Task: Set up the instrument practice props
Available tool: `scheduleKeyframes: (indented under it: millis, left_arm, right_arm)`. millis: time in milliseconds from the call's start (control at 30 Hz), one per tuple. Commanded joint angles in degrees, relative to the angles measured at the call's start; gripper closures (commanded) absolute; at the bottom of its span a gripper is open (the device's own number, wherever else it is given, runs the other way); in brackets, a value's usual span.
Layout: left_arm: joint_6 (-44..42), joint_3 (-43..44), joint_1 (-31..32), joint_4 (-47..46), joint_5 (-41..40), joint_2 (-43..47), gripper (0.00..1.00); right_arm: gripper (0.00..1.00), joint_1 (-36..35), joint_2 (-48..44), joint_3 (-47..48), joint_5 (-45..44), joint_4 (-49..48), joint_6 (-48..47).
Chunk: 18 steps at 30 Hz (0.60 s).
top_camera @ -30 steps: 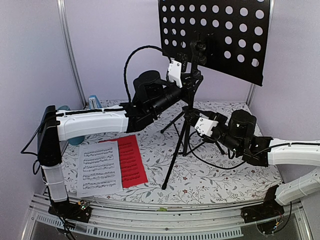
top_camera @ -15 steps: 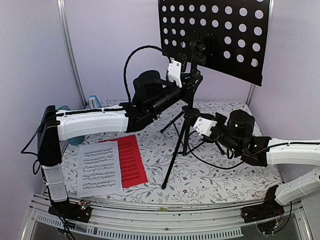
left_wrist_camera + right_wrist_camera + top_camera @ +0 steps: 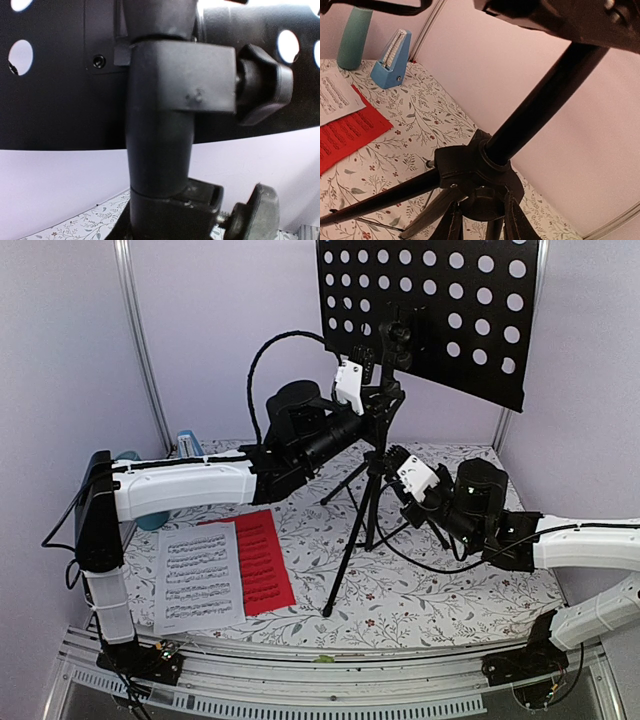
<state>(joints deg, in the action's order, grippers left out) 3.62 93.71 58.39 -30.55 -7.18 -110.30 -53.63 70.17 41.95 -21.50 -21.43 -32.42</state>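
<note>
Over the last second the right gripper [image 3: 402, 464] has turned in place beside the tripod hub [image 3: 477, 175] at the pole of the black music stand [image 3: 430, 310]. The hub now sits just ahead of and below it, but no finger shows, so whether it is released or clenched cannot be told. The left gripper [image 3: 365, 390] has stayed put with the stand's neck clamp directly in front of it, its hold equally unclear. This reads as a re-grip to adjust the stand, while the white sheet [image 3: 198, 575], red sheet [image 3: 265, 560] and blue metronome [image 3: 390, 70] lie well off to the right gripper's left, not yet placed.
</note>
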Motion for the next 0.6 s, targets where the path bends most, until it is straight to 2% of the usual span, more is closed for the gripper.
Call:
scheduleKeyframes:
  millis: [0,167,567]
  left_arm:
    - [-0.6,2.2,0.3,-3.6,0.7,0.9,1.00]
    - [-0.6,2.2,0.3,-3.6,0.8,0.9,1.00]
    - [-0.5,2.1,0.3,-3.7,0.9,0.8,1.00]
  right_arm:
    - [1.00,-0.1,1.1,2.0,-1.5,5.0,23.9]
    - [1.00,-0.1,1.3,3.2,-1.4,8.5,39.5]
    - [1.00,-0.2,3.3,8.2,1.1,17.8,68.4]
